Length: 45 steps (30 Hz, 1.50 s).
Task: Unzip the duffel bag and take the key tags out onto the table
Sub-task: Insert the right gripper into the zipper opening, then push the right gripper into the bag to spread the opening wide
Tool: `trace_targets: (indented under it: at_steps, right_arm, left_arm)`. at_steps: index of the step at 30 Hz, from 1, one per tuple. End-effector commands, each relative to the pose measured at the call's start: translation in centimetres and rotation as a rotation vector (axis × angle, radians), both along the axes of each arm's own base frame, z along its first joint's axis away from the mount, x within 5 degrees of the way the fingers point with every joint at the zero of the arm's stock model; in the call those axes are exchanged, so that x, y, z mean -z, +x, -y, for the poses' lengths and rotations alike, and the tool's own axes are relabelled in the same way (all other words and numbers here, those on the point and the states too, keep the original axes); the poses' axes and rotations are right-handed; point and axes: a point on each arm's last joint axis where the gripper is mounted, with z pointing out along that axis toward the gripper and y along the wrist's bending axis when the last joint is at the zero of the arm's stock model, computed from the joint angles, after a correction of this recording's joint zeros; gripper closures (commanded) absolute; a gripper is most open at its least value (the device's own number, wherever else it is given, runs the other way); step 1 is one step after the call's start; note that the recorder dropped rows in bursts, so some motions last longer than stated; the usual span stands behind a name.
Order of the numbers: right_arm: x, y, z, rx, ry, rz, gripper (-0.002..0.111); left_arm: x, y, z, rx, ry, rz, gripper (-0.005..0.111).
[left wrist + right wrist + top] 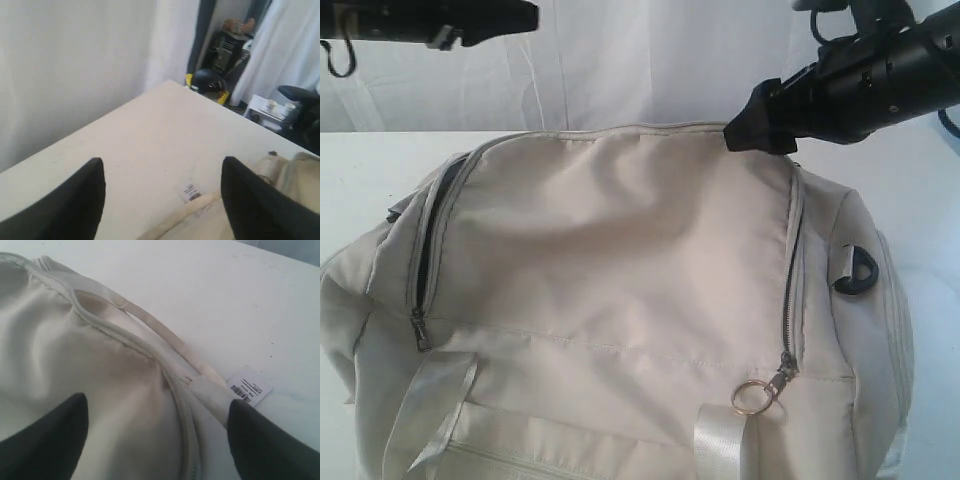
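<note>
**Left claw** (162,200): released. Its two dark fingers (75,205) are spread wide with nothing between them, and it hangs above the white surface (150,135) just off the far rim of the duffel bag (620,250). Its arm enters the exterior view at 11 o'clock.

**Right claw** (157,440): also released and empty. It is poised close over the bag's far rim at about 1 o'clock in the exterior view. Whether it touches the fabric cannot be told.

**Writing:** a white paper barcode tag (248,386) lies flat on the surface just beside the bag's rim, near a pale webbing strap (150,325). It carries a barcode and lines of print too fine to read.

**Bag:** the cream-white duffel rests on the surface and fills the exterior view, running out of frame at 6 and 9 o'clock.
- The zip curving round the top panel gapes dark at 10 o'clock, above a zip pull (420,330) at 8 o'clock.
- On the 3 o'clock side the zip is undone down to a second pull bearing a metal ring (752,398) at 5 o'clock.
- A dark D-ring (857,270) sits at 3 o'clock.
- The bag's contents are hidden.

**Edges and room:** bare surface extends beyond the bag from 10 to 2 o'clock, up to a white curtain (620,60). The left wrist view shows the surface's far corner, with a dark helmet-like object (206,80) past it.
</note>
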Motion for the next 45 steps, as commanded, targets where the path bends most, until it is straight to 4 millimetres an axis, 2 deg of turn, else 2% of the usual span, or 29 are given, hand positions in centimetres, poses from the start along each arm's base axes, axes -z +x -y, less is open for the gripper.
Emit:
trace_targets:
  at_steps: [1, 5, 13, 15, 23, 31, 36, 40, 45]
  right_arm:
    - [0.9, 0.6, -0.2, -0.013, -0.013, -0.01, 0.041]
    - [0.8, 0.6, -0.5, -0.015, 0.033, -0.024, 0.056]
    - [0.8, 0.3, -0.7, -0.065, 0.025, -0.023, 0.102]
    - [0.9, 0.2, -0.8, -0.095, 0.016, -0.026, 0.108]
    - [-0.3, -1.6, -1.5, -0.24, 0.101, -0.062, 0.108]
    - [-3.1, -5.2, -1.9, -0.447, 0.207, -0.068, 0.108]
    - [-3.8, -8.3, -3.0, -0.635, 0.203, -0.135, 0.108]
    - [-4.0, -10.3, -4.5, -0.722, 0.18, -0.14, 0.108]
    - [-3.3, -12.3, -5.5, -0.765, 0.039, -0.19, 0.108]
  left_arm:
    - [-0.7, 0.3, -3.9, -0.097, -0.032, -0.026, 0.039]
    - [-0.7, 0.5, -5.8, -0.145, -0.041, -0.038, 0.039]
    - [-0.7, 0.6, -6.1, -0.152, -0.041, -0.038, 0.039]
    - [-0.7, 0.6, -6.1, -0.152, -0.041, -0.038, 0.039]
    - [-0.7, 0.6, -6.1, -0.152, -0.041, -0.038, 0.039]
    - [-0.7, 0.6, -6.1, -0.152, -0.04, -0.037, 0.039]
    - [-0.7, 0.6, -6.1, -0.152, -0.04, -0.037, 0.039]
    - [-0.7, 0.6, -6.1, -0.151, -0.039, -0.035, 0.039]
    - [-0.7, 0.6, -6.2, -0.153, -0.039, -0.035, 0.039]
